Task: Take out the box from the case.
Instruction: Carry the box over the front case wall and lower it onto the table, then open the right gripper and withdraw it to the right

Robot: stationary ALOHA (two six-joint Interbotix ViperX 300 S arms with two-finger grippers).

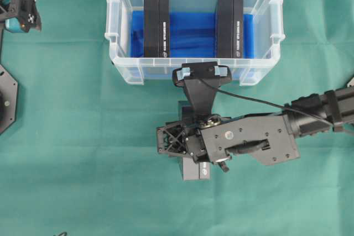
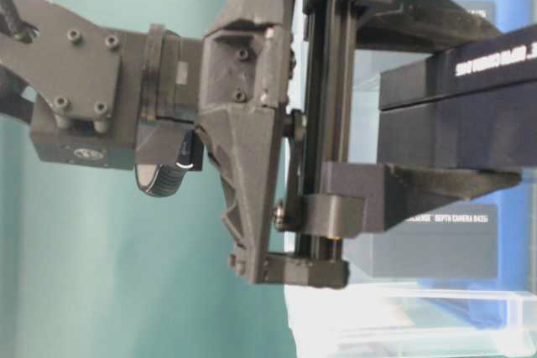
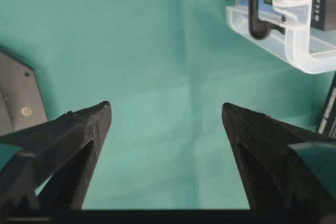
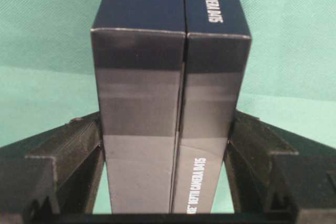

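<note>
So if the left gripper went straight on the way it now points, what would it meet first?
Most likely the bare green cloth. The left gripper stands open over it with nothing between its fingers; the case lies off to one side, seemingly outside that line, though depth is hard to judge.

The cloth [image 1: 66,136] on the table is green all over. The case [image 1: 260,73] is see-through plastic with a bright blue floor. The two boxes [image 1: 156,26] inside it are black with small white letters. The box [image 4: 168,103] outside it is dark blue-black with white letters too. The robot arm [image 1: 265,136] is black.
</note>
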